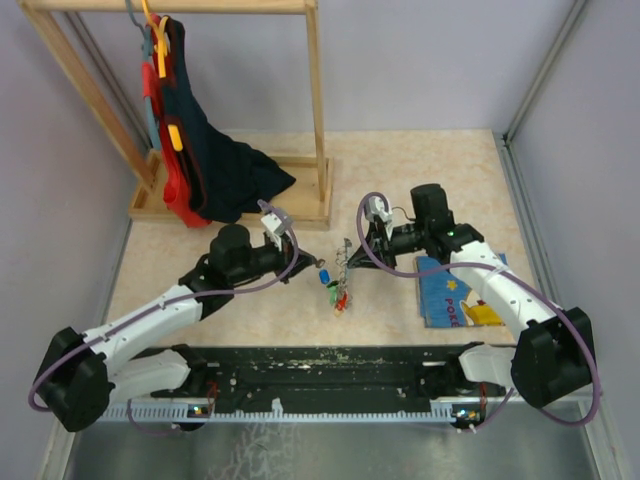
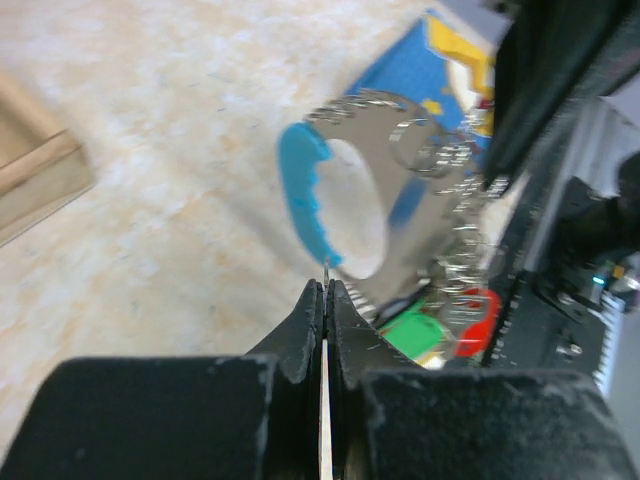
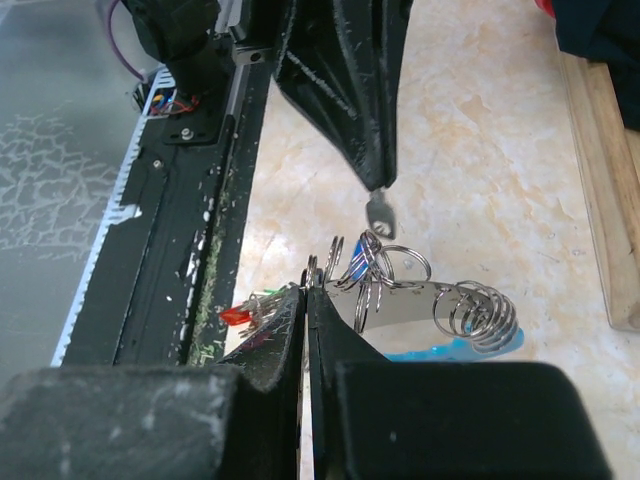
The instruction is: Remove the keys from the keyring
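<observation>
- The left gripper (image 2: 326, 296) is clenched on a small metal piece (image 3: 379, 211) at the edge of the bunch. Whether that piece is a key blade or a link cannot be told.
- The right gripper (image 3: 307, 292) is clamped on a thin ring of the keyring (image 3: 385, 268).
- The keyring hangs between the two grippers above the tabletop (image 1: 420, 170), with its light-blue patch (image 2: 300, 190) showing.
- The keys (image 1: 336, 290), green and red among them, dangle below.
- A blue book (image 1: 450, 290) lies under the right arm.

the keyring (image 3: 475, 312) is bright polished metal; the keys (image 2: 480, 320) have glossy plastic heads. matt black fingers (image 2: 298, 340) look scuffed. the table (image 1: 420, 170) is smooth, marbled beige; the rack (image 1: 319, 110) bare wood.
</observation>
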You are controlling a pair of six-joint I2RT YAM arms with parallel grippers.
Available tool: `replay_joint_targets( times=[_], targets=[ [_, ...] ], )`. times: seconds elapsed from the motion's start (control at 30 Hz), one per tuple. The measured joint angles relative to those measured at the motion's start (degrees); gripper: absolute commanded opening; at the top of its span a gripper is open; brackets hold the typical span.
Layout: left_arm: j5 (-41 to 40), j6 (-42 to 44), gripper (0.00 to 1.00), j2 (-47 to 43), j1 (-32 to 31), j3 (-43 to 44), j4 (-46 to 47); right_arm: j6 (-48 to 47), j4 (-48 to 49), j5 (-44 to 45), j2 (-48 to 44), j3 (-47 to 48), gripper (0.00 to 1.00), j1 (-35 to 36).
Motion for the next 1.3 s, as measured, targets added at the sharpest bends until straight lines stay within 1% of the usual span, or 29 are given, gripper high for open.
replay_joint_targets(
  times=[0.1, 0.2, 0.47, 0.63, 0.67, 0.7, 0.77, 0.83, 0.9, 0.93, 1.0, 1.07, 1.1, 1.13, 1.17, 1.2, 1.23, 1.3],
  targets=[
    [-7.4, 0.9, 0.00, -0.3, 0.0, 0.2, -3.3, -2.0, -2.1, 0.6, 0.0, 0.0, 0.00, -0.4],
    [-15.1, -0.2, 0.00, -0.3, 0.9, -0.4, -5.4, -3.0, -3.2, 1.0, 0.0, 0.0, 0.00, -0.7],
    [-30.8, -10.6, 0.00, 0.8, 12.8, -3.0, -9.3, -4.2, -4.4, 2.7, 0.0, 0.0, 0.00, -0.9],
    [-41.2, -18.6, 0.00, -1.7, 15.6, -5.2, -12.3, -4.2, -4.4, 3.6, 0.0, 0.0, 0.00, -0.9],
    [-43.1, -20.3, 0.08, -2.7, 16.4, -6.0, -13.1, -4.2, -4.4, 3.8, 0.0, 0.0, 0.00, -0.9],
    [-45.0, -22.3, 0.20, -3.8, 17.4, -6.7, -14.0, -4.2, -4.4, 3.9, 0.0, 0.0, 0.00, -0.9],
    [-49.0, -26.2, 0.48, -5.9, 19.3, -7.6, -16.5, -4.2, -4.4, 4.0, 0.0, 0.0, 0.00, -0.9],
    [-52.4, -29.9, 0.68, -7.1, 20.5, -7.6, -19.6, -4.2, -4.4, 4.1, 0.0, 0.0, 0.00, -0.9],
    [-54.9, -33.6, 0.75, -8.0, 21.1, -7.1, -23.8, -4.1, -4.3, 4.2, 0.0, 0.0, 0.00, -0.9],
    [-55.4, -34.9, 0.77, -8.4, 21.2, -6.6, -25.8, -4.1, -4.3, 4.2, 0.0, 0.0, 0.00, -0.9],
    [-54.7, -35.6, 0.78, -9.8, 21.2, -5.4, -28.4, -4.0, -4.3, 4.3, 0.0, 0.0, 0.00, -0.9],
    [-51.1, -34.5, 0.77, -12.6, 21.2, -4.5, -29.0, -3.5, -4.0, 4.4, 0.0, 0.0, 0.00, -0.9],
    [-48.6, -33.5, 0.75, -14.2, 21.2, -4.4, -28.8, -3.0, -3.7, 4.5, 0.0, 0.0, 0.00, -0.9],
    [-44.9, -31.8, 0.72, -16.2, 21.2, -4.5, -28.0, -2.5, -3.3, 4.4, 0.0, 0.0, 0.00, -0.9],
    [-38.9, -29.7, 0.69, -18.7, 21.3, -4.9, -25.9, -1.8, -2.7, 4.4, 0.0, 0.0, 0.00, -0.9],
    [-34.7, -28.5, 0.65, -20.4, 21.3, -5.5, -23.9, -1.0, -2.0, 4.4, 0.0, 0.0, 0.00, -1.0],
    [-27.5, -26.9, 0.62, -22.3, 21.3, -7.1, -19.6, -0.3, -1.3, 4.4, 0.0, 0.0, 0.00, -1.1],
    [-16.5, -26.2, 0.59, -24.3, 21.1, -10.9, -11.0, 1.4, 0.1, 4.4, 0.0, 0.0, 0.00, -1.4]
  ],
)
